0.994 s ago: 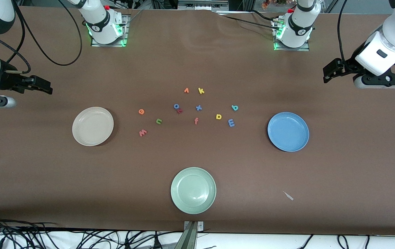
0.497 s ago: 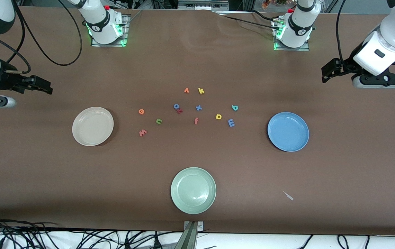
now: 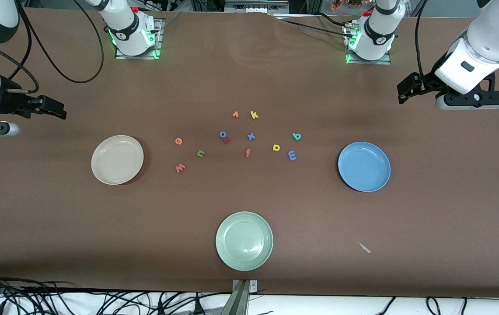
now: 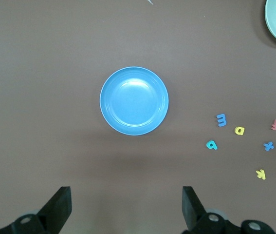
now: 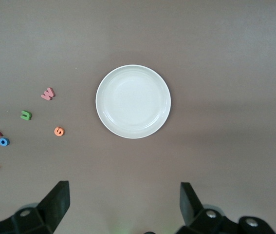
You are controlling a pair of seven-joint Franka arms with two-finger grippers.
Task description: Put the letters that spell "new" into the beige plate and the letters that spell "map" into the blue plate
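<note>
The green "n" (image 3: 200,153), orange "e" (image 3: 179,141) and salmon "w" (image 3: 180,167) lie beside the beige plate (image 3: 117,159), toward the table's middle. The blue "m" (image 3: 292,155), teal "a" (image 3: 296,136) and yellow "p" (image 3: 276,147) lie beside the blue plate (image 3: 364,166). Both plates hold nothing. My left gripper (image 3: 406,89) hangs open in the air at its end of the table, and its wrist view shows the blue plate (image 4: 134,101). My right gripper (image 3: 59,111) waits open at its end, with the beige plate (image 5: 133,101) in its wrist view.
A pale green plate (image 3: 244,240) sits near the front edge. Other letters lie mid-table: orange "v" (image 3: 235,114), yellow "k" (image 3: 254,115), blue "o" (image 3: 223,134), red "r" (image 3: 227,140), blue "x" (image 3: 251,136), salmon "f" (image 3: 248,152). A small pale scrap (image 3: 364,247) lies nearer the camera than the blue plate.
My left arm has shifted a little toward the table's middle. The right arm and all letters and plates are where they were.
</note>
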